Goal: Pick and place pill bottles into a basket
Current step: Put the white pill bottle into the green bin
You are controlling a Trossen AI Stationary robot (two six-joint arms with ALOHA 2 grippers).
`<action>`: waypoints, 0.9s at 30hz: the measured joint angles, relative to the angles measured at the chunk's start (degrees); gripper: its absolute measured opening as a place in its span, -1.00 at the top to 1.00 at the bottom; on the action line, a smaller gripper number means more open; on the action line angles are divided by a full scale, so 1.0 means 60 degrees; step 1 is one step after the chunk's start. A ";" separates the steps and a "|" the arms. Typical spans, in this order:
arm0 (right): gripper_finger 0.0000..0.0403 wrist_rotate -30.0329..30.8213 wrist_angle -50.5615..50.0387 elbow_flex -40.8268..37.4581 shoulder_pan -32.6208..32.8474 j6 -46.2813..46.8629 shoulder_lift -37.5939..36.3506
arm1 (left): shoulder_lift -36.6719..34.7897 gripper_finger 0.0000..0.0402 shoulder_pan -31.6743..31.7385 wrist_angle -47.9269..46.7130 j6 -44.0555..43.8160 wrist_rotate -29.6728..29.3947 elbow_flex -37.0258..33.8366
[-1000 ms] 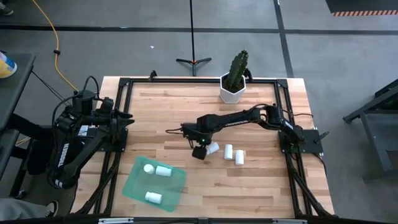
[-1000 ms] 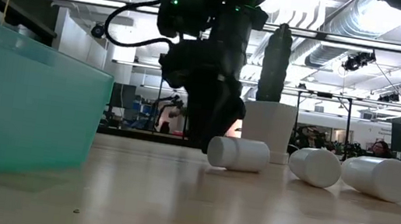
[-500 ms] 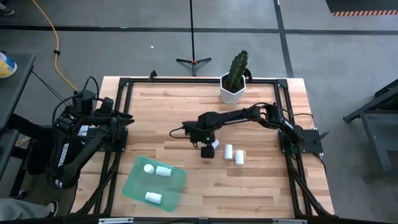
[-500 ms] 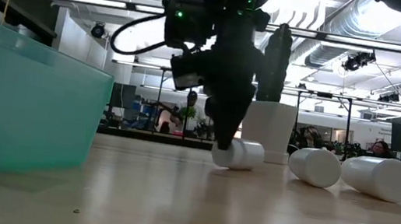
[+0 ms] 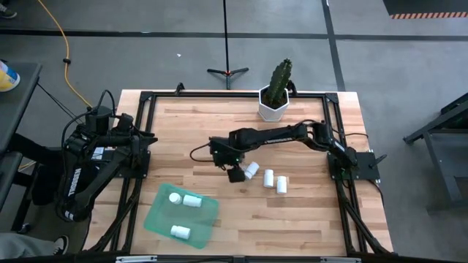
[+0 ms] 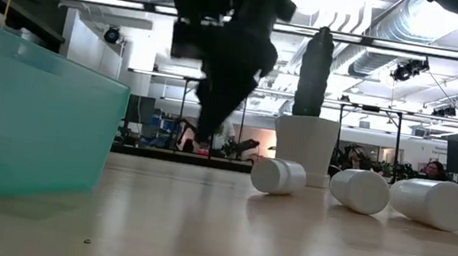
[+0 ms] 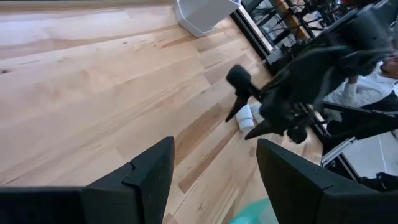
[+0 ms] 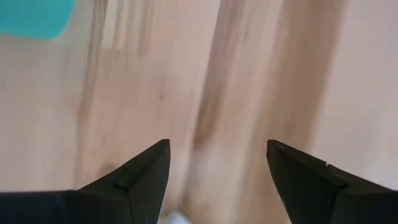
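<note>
Six pill bottles are counted in the high view. Three lie inside the basket [image 5: 157, 219], a translucent green tray set near the worktop's [image 5: 190, 131] 7 o'clock corner: one bottle [image 5: 175, 196] upright, one [image 5: 192, 201] on its side just beside it, and a third [image 5: 180, 232] lying apart toward 6 o'clock. The other three are found on the bare wood right of centre, all on their sides: the nearest bottle [image 5: 251, 171], a middle one [image 5: 269, 177] and an outer one [image 5: 281, 184], strung in a short row running toward 4 o'clock. In the low view the same three are seen lying in a line.

One right hand [image 5: 235, 174] is stretched to mid-worktop, just at 9 o'clock of the nearest loose bottle; its fingers are spread apart and nothing is held between them. One left hand [image 7: 211, 177] is parked off the worktop's 9 o'clock edge, fingers likewise spread and empty.

One white cactus pot [image 5: 273, 107] stands at 12 o'clock.
</note>
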 joint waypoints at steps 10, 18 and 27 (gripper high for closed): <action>-0.28 0.3046 -0.2823 0.2281 0.0626 -0.2737 -0.0004 | 0.0001 -0.30 0.0000 -0.0258 -0.0071 -0.0001 0.0000; -0.28 0.3961 -0.5594 0.2384 0.1480 -0.2872 -0.0009 | 0.0004 -0.30 0.0002 -0.0403 -0.0067 0.0002 0.0000; -0.27 0.3825 -0.5050 0.0895 0.1913 -0.3039 0.0001 | 0.0004 -0.30 0.0002 -0.0546 -0.0067 0.0003 0.0000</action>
